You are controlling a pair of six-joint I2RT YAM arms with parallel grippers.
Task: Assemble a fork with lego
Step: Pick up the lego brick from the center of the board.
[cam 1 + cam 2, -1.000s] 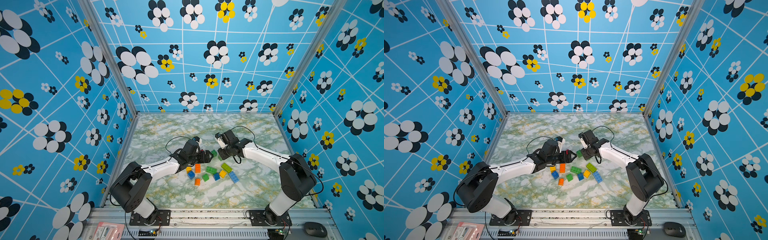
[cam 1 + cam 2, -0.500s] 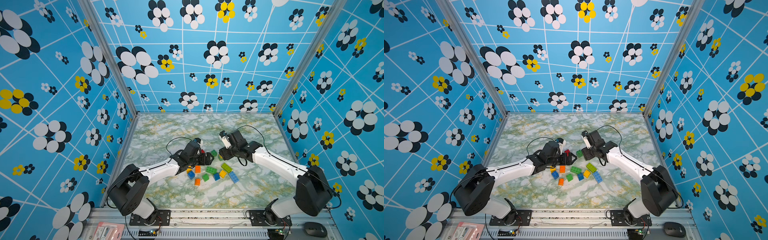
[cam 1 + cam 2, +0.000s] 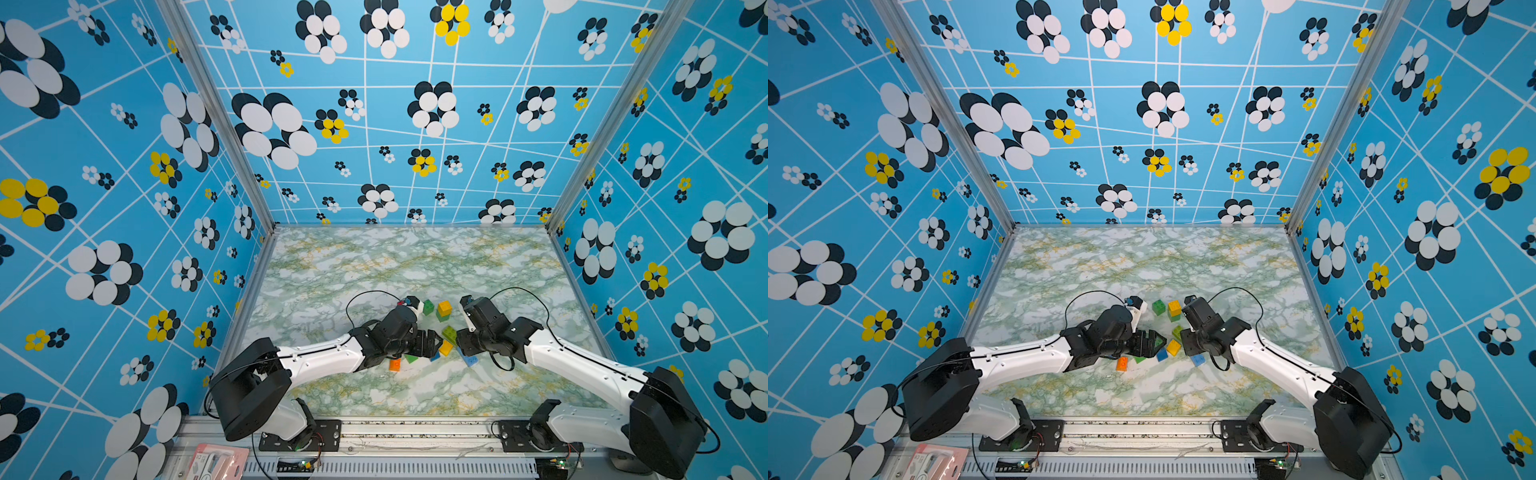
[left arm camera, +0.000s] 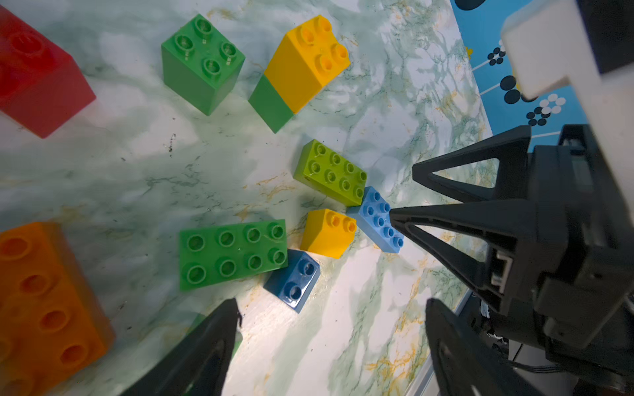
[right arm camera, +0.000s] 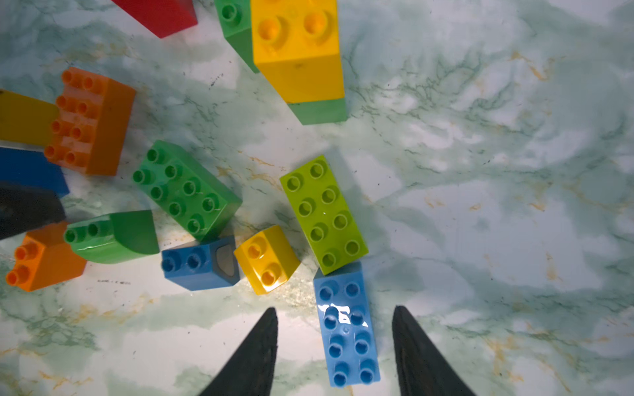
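In both top views your bricks (image 3: 444, 308) sit bunched on the marbled table (image 3: 374, 266), with your left gripper (image 3: 435, 340) and right gripper (image 3: 459, 344) low over them. From the left wrist, the left gripper (image 4: 331, 303) stands wide, nothing between its fingers, a dark blue brick (image 4: 293, 279) just ahead. From the right wrist, the right gripper (image 5: 334, 310) is parted, straddling a flat light blue brick (image 5: 346, 329) without visibly touching it.
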